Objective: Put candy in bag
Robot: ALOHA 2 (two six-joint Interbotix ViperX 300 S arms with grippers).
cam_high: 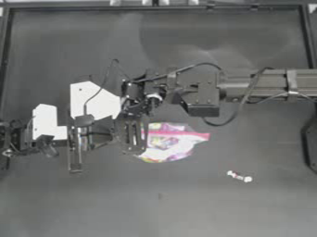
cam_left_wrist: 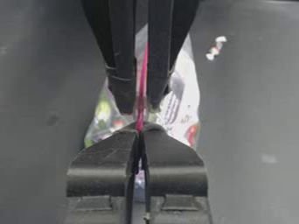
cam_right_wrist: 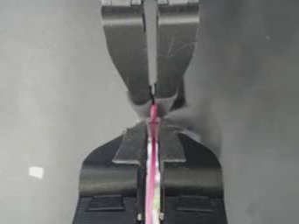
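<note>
The bag [cam_high: 172,141] is a crinkly clear pouch with colourful contents, held near the table's middle. Its pink strip [cam_left_wrist: 142,94] runs edge-on between the two grippers, which face each other. My left gripper [cam_left_wrist: 140,131] is shut on that strip at the bag's left end [cam_high: 137,139]. My right gripper [cam_right_wrist: 153,127], reaching across from the right, is shut on the same strip just beyond it [cam_high: 147,113]. The candy [cam_high: 239,176], a tiny white sweet with a red middle, lies loose on the table to the lower right of the bag; it also shows as the candy [cam_left_wrist: 215,48] in the left wrist view.
The right arm [cam_high: 260,85] spans the table's right half above the bag. A dark object [cam_high: 311,143] sits at the right edge. The table's raised frame [cam_high: 155,6] runs along the top. Bare dark table surrounds the candy.
</note>
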